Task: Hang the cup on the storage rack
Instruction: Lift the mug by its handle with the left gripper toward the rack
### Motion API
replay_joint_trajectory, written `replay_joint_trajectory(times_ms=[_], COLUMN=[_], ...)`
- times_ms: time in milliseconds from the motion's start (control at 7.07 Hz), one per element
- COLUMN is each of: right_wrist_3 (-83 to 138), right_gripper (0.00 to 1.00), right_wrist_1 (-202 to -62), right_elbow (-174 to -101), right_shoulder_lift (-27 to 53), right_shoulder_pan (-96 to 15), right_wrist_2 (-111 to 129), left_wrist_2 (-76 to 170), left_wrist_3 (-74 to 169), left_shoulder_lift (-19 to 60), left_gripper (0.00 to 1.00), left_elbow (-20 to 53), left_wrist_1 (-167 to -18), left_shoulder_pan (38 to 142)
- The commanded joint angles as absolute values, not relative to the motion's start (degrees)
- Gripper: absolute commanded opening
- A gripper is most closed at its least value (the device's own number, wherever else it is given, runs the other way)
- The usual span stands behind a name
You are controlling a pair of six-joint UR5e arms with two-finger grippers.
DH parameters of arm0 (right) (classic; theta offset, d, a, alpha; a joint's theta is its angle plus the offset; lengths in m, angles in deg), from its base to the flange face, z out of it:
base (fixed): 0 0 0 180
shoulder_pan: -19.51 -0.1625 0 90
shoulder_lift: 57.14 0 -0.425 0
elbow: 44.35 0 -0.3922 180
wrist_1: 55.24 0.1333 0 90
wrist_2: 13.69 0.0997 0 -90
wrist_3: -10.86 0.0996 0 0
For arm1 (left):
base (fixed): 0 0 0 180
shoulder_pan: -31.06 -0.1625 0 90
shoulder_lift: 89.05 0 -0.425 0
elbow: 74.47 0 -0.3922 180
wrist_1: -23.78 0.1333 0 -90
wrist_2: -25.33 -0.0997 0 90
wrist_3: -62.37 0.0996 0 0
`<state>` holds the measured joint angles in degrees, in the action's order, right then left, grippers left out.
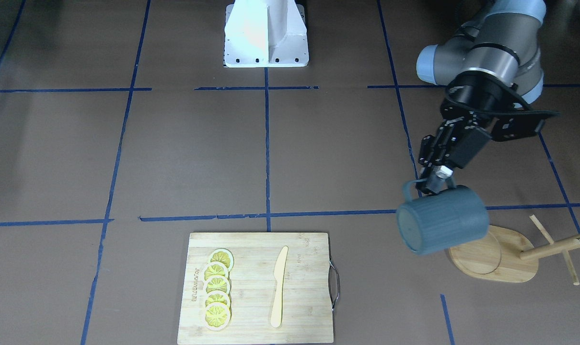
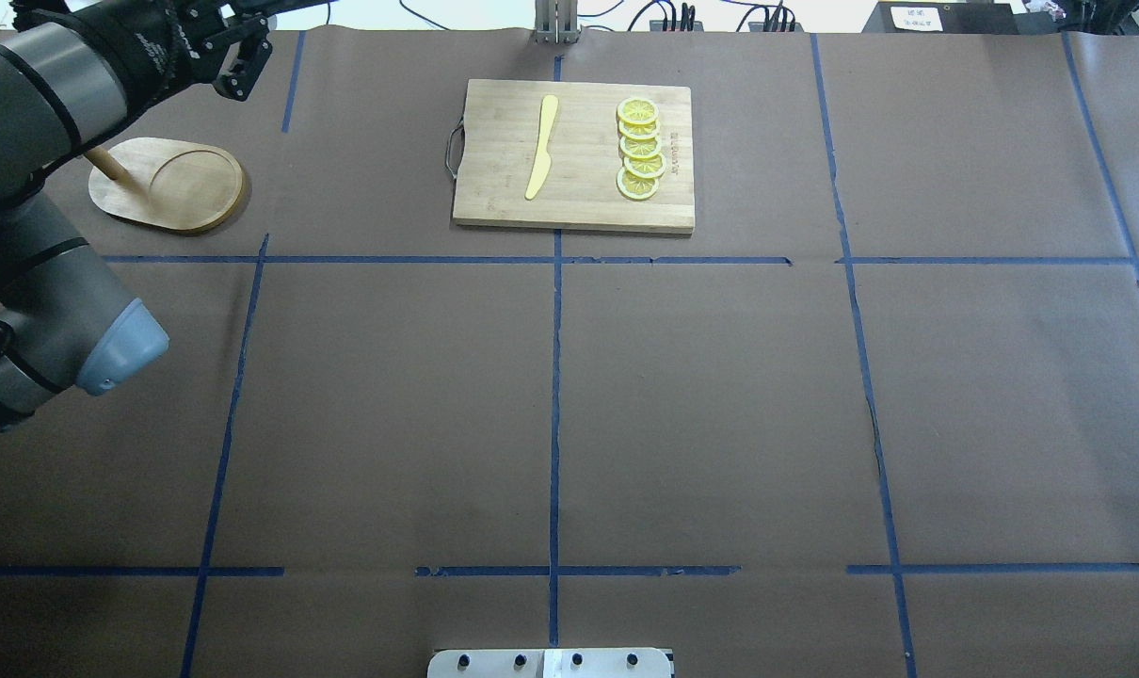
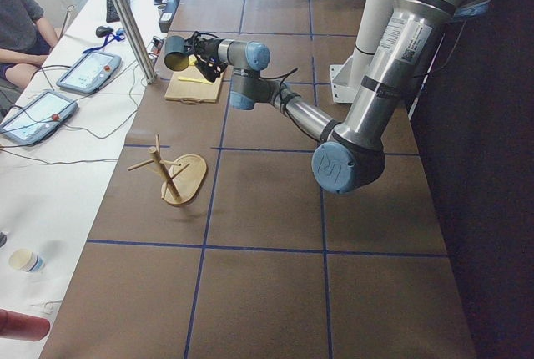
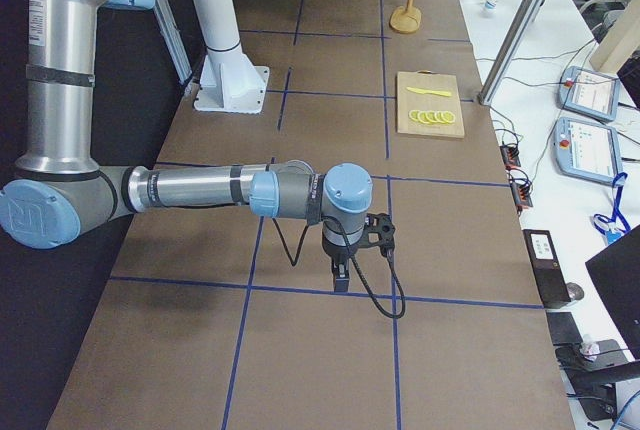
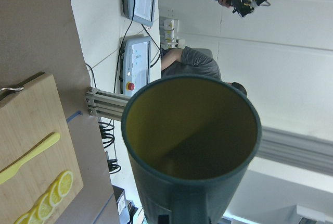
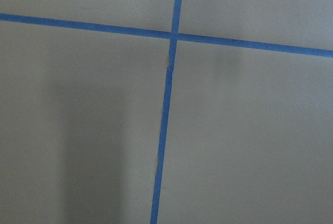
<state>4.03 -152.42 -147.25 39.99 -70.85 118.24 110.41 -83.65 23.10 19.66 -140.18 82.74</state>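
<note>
My left gripper [image 1: 431, 188] is shut on the loop handle of the cup [image 1: 442, 220], a dark blue-grey ribbed mug. It holds the cup on its side in the air, over the near end of the storage rack's oval wooden base [image 1: 493, 254]. The rack's post [image 1: 556, 245] and thin pegs stand just beside the cup, apart from it. The left wrist view looks into the cup's yellow inside [image 5: 192, 130]. My right gripper [image 4: 340, 275] points down over bare table far from the rack; it is open.
A bamboo cutting board [image 1: 251, 311] with several lemon slices [image 1: 217, 287] and a yellow knife [image 1: 279, 286] lies at mid-table on the operators' side. The white robot base [image 1: 266, 33] is at the far edge. Operators and tablets [image 3: 88, 71] sit beyond the table.
</note>
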Motion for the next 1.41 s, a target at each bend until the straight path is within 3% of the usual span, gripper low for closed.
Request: replay_joint_trajectory(times_ms=[0,424,1273], right_wrist_3=[3.92,3.92,3.92], right_gripper=[1.00,1.00,1.00], right_wrist_1=[-152.45,-152.36,-152.36], right_elbow=[-147.01,-146.74,-146.83], right_shoulder_lift=[39.98,39.98,39.89], right_shoulder_pan=[-70.85,-70.85,-70.85], right_wrist_2=[118.15,118.15,118.15], left_wrist_2=[110.41,110.58,115.86], left_wrist_3=[-94.98,-99.77,-101.46], left_shoulder_lift=[21.35,21.26,18.01], left_gripper=[0.00,0.00,0.00], left_elbow=[14.87,3.61,-6.68], left_wrist_1=[-146.43,-159.19,-173.43], left_shoulder_pan=[86.06,89.23,92.84])
